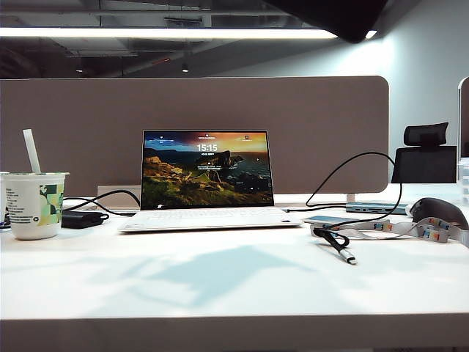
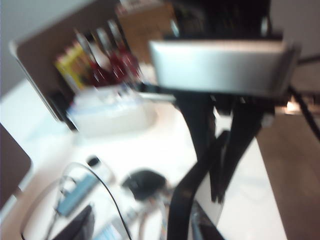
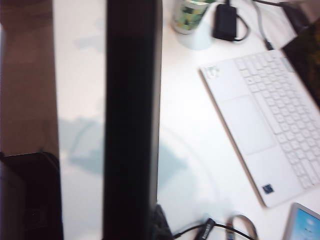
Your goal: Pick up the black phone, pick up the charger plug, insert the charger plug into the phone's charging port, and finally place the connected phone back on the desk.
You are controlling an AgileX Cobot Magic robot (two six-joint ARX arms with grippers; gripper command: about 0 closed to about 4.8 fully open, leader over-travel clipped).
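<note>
Black phone [image 3: 132, 100] clamped in right gripper [image 3: 97, 215] above desk [image 1: 220, 293] (charger plug [image 1: 346, 257] lying near laptop [image 1: 209, 216]). Left gripper [image 2: 220, 150] blurred, parted, empty.

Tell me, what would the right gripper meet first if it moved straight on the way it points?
Probably the bare white desk beside the laptop; the black phone in the right gripper's jaws would touch it first. Depth is unclear.

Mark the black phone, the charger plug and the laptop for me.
black phone [image 3: 131, 115], right wrist view, middle of its glossy face.
charger plug [image 1: 348, 257], exterior view, silver connector tip.
laptop [image 1: 207, 169], exterior view, centre of the lit screen.
</note>
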